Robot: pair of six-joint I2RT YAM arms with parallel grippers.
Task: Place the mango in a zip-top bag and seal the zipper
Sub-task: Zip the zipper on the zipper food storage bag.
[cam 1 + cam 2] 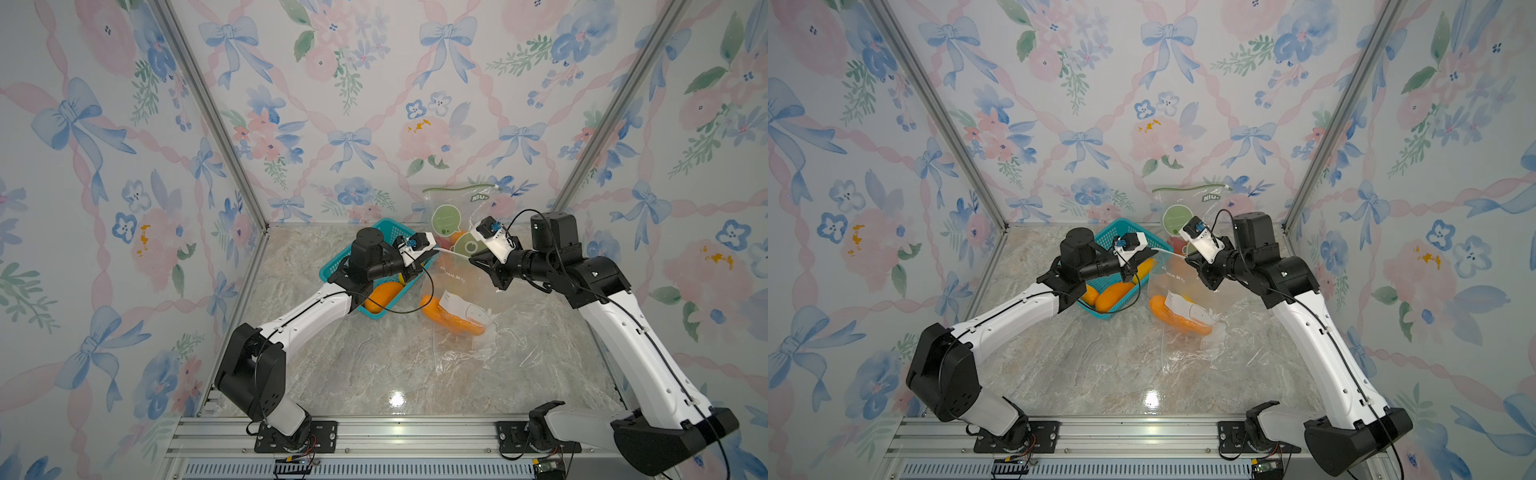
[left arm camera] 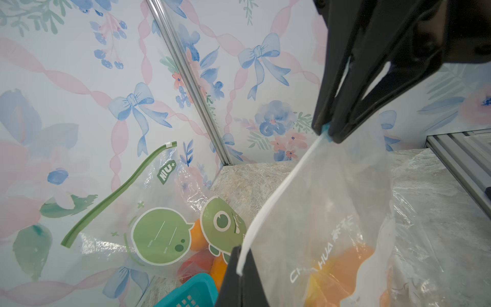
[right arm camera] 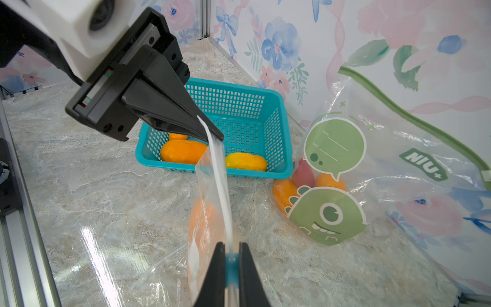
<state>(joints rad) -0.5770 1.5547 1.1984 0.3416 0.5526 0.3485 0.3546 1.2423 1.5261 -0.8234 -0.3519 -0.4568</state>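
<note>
- I am reading clock positions off the top views, with 12 o'clock at the back wall.
- The left end effector (image 3: 214, 134) is clamped tight on one end of the white zipper strip (image 1: 451, 253), with no gap showing between its jaws.
- The right end effector (image 1: 473, 260) is pinched on the other end of that strip. The blue slider (image 2: 326, 130) sits right between its jaws.
- The strip runs as one taut band between the two tips, raised off the table (image 1: 353, 374). I cannot tell from here whether the track is pressed shut along its length.
- The clear zip-top bag (image 1: 457, 286) hangs from the strip and its lower part lies crumpled on the table, at about 1 o'clock from the table's middle.
- The mango (image 1: 453, 320) is inside that bag, lying on its side at the bottom, towards 6 o'clock from the strip (a white label on the film covers part of it).
- The teal basket (image 3: 233, 87) sits at about 11 o'clock under the left arm, with loose mangoes (image 3: 183, 155) in it.
- A green printed bag (image 3: 334, 148) with orange and red fruit inside leans on the back wall at 12 to 1 o'clock.
</note>
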